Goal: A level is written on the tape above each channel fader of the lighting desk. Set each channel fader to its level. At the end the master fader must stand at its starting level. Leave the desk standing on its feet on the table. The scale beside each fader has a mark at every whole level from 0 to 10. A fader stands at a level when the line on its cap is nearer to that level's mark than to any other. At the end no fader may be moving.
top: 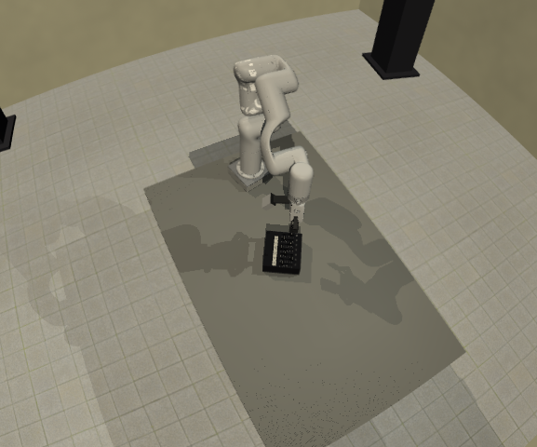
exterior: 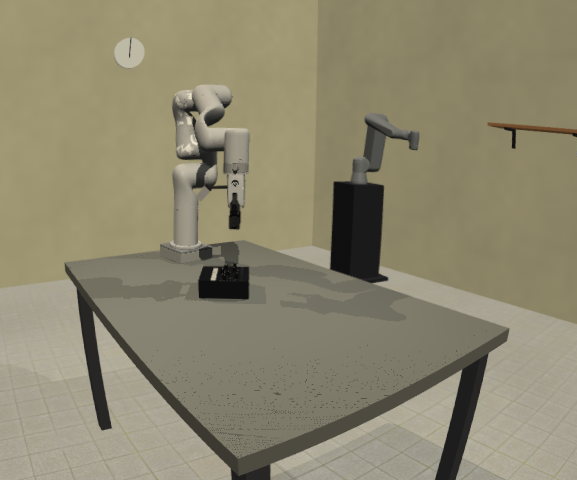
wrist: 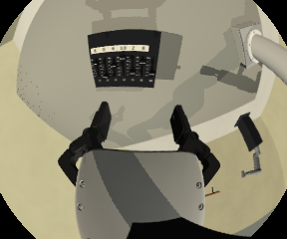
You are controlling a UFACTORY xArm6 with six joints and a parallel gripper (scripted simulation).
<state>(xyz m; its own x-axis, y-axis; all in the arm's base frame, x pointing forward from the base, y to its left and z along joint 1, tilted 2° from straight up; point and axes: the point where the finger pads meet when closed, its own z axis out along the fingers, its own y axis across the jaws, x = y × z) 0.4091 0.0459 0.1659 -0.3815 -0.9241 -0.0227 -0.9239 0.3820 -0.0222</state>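
Observation:
The black lighting desk (top: 282,252) stands flat on the grey table, near the arm's base; it also shows in the exterior view (exterior: 223,281) and in the wrist view (wrist: 122,60). A pale tape strip (wrist: 120,48) with written levels runs along one edge, and a row of several faders (wrist: 122,68) lies beside it. The numbers can mostly be read in the wrist view, but the cap positions are too small to read exactly. My gripper (wrist: 142,111) (exterior: 234,219) is open and empty. It hangs well above the desk's arm-side edge, apart from all faders.
The arm's base (exterior: 184,252) is bolted at the table's far edge. A second grey arm on a black pedestal (exterior: 356,229) stands beyond the table. A wooden shelf (exterior: 541,129) and a wall clock (exterior: 129,52) hang on the walls.

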